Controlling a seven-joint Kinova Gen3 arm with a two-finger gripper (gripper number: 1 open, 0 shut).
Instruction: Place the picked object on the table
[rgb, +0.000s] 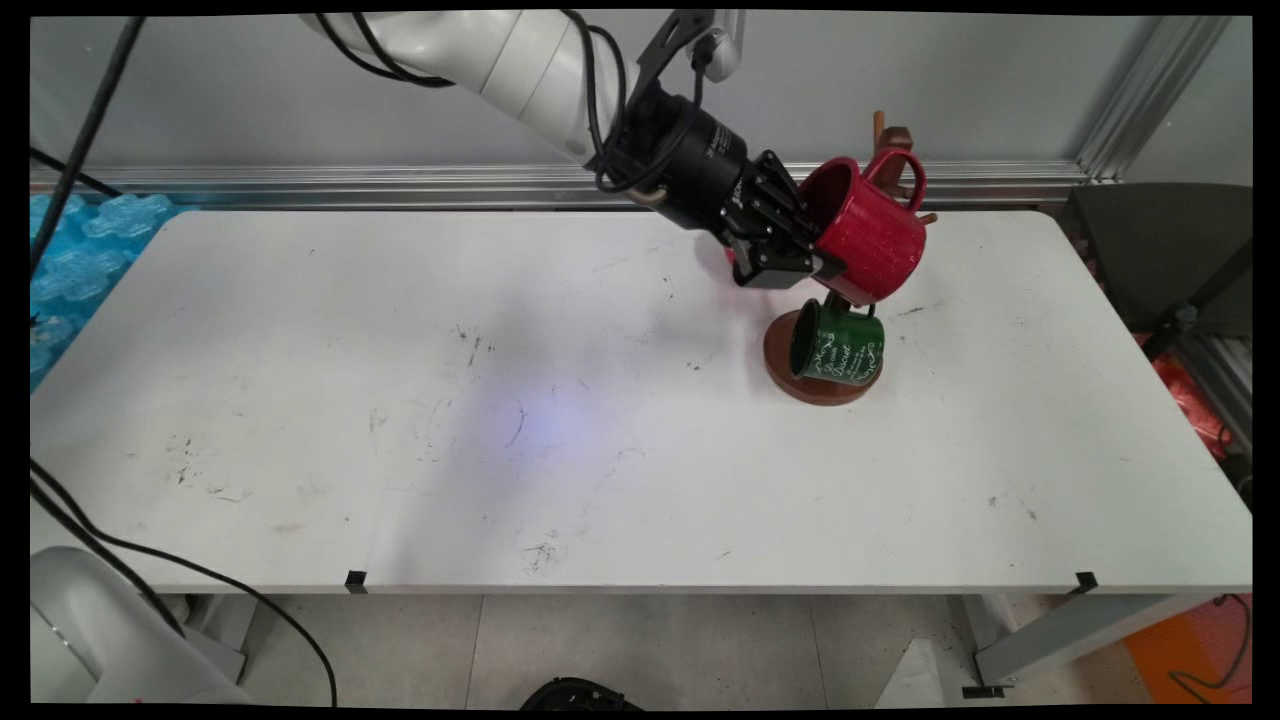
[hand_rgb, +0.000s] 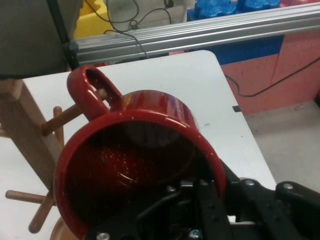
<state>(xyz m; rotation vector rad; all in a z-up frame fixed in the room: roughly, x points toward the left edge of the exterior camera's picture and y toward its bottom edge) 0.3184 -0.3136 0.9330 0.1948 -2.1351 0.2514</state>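
Observation:
My black gripper (rgb: 812, 252) is shut on the rim of a red speckled mug (rgb: 868, 238), which lies tilted with its mouth toward the hand. In the hand view the red mug (hand_rgb: 135, 160) fills the middle, one finger inside its rim and one outside. Its handle (hand_rgb: 92, 90) sits over a peg of the wooden mug tree (hand_rgb: 25, 125). Below it a dark green mug (rgb: 838, 345) with white lettering hangs on a lower peg, above the tree's round brown base (rgb: 780, 362).
The mug tree's post (rgb: 893, 140) rises behind the red mug at the table's back right. An aluminium rail (rgb: 300, 180) runs along the wall. Blue foam (rgb: 80, 250) lies beyond the left edge, a dark panel (rgb: 1160, 250) beyond the right.

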